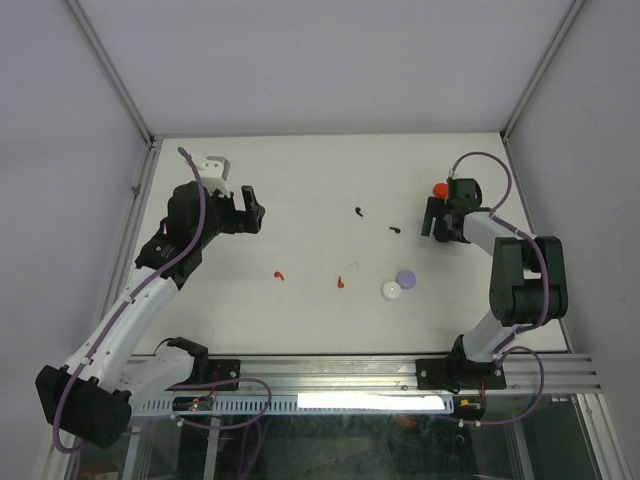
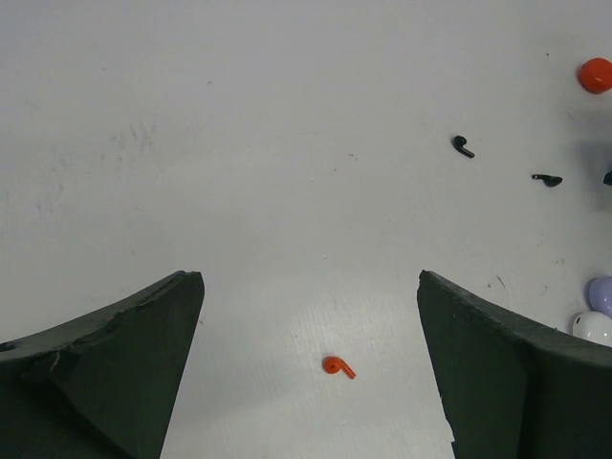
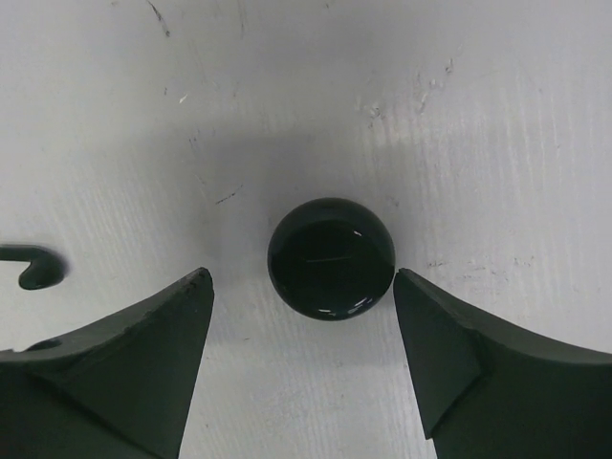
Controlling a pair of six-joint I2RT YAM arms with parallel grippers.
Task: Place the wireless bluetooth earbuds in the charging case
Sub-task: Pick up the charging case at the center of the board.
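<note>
A round glossy black charging case (image 3: 331, 258) lies on the table just ahead of my right gripper (image 3: 302, 277). That gripper is open, with its right fingertip (image 3: 406, 287) close beside the case. A black earbud (image 3: 33, 268) shows at the left edge of the right wrist view. My left gripper (image 2: 309, 277) is open and empty above the table, and a red earbud (image 2: 338, 365) on the table shows between its fingers in the left wrist view. In the top view, two black earbuds (image 1: 358, 211) (image 1: 395, 229) and two red earbuds (image 1: 279, 274) (image 1: 341, 283) lie mid-table. The right gripper (image 1: 432, 218) hides the black case there, and the left gripper (image 1: 245, 210) is at far left.
A red round case (image 1: 440, 188) sits just behind the right gripper. A white case (image 1: 391, 290) and a lilac case (image 1: 406, 277) lie side by side near the front centre. Grey walls and a metal frame enclose the white table (image 1: 300, 170).
</note>
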